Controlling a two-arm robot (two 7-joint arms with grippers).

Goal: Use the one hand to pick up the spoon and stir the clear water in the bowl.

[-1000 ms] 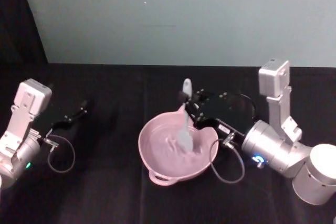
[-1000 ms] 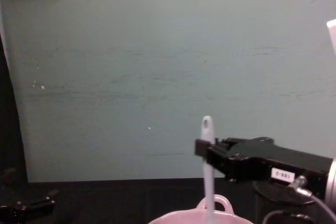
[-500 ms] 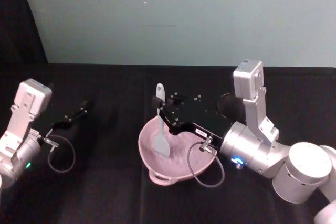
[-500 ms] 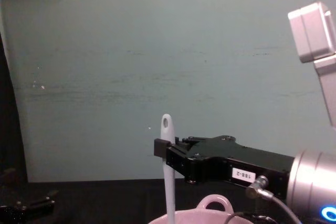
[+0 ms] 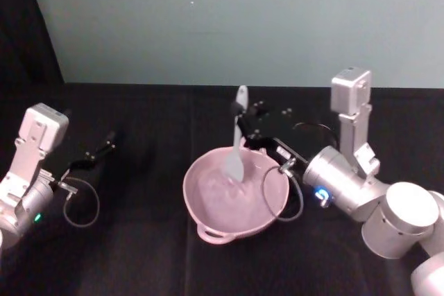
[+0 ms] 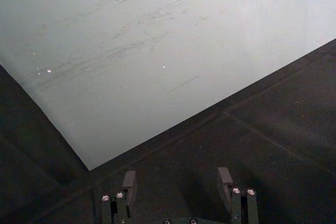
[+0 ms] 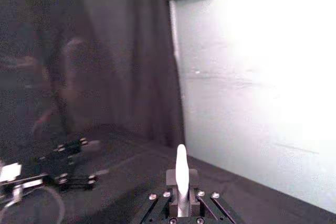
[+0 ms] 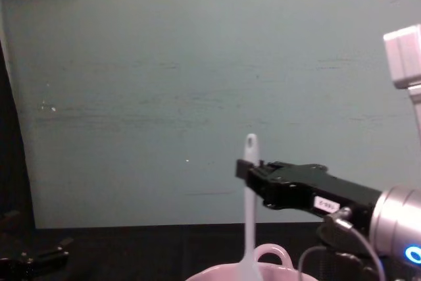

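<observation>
Head view: the right claw (image 5: 241, 120) pinches the spoon (image 5: 237, 142) high on its handle, and the flat head hangs below the claw, inside the bowl (image 5: 191, 188) on the tabletop (image 5: 139, 254); the left claw (image 5: 103, 149) is well apart. Left wrist view: its fingers (image 6: 129, 181) stand spread. Right wrist view: the handle's end rises past the tight pinch. Chest view: the spoon hangs upright, down into the bowl.

Lower right of the chest view: a small white label (image 8: 324, 203) on the side of the right gripper (image 8: 245, 169). It carries dark characters, possibly digits, too blurred to read. Nothing else legible.
</observation>
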